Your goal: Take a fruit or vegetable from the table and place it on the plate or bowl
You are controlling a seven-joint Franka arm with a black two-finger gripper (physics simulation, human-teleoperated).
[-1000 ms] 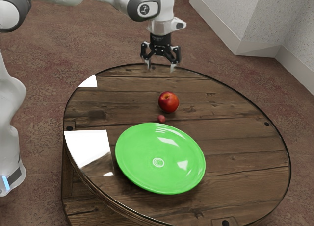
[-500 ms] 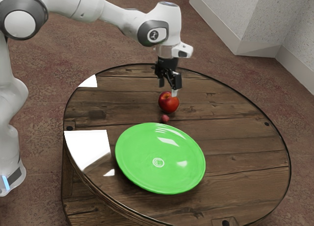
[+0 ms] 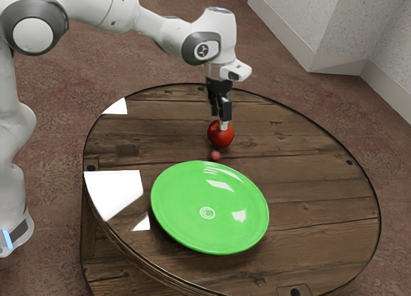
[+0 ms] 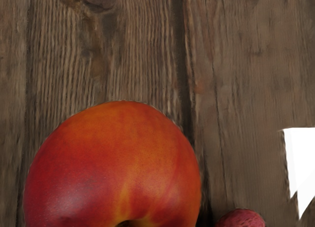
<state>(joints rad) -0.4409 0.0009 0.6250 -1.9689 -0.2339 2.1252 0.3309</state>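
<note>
Jaws lower now, atop apple (image 3: 220, 137).

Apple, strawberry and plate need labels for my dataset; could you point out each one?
apple (image 3: 219, 138): exterior view, on its red front side.
strawberry (image 3: 216, 155): exterior view, on its middle.
plate (image 3: 183, 203): exterior view, on its bare green surface.

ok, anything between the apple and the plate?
A small strawberry lies on the table between the apple and the plate. A lifted carry would likely clear it. Nothing stands between gripper and apple.
</note>
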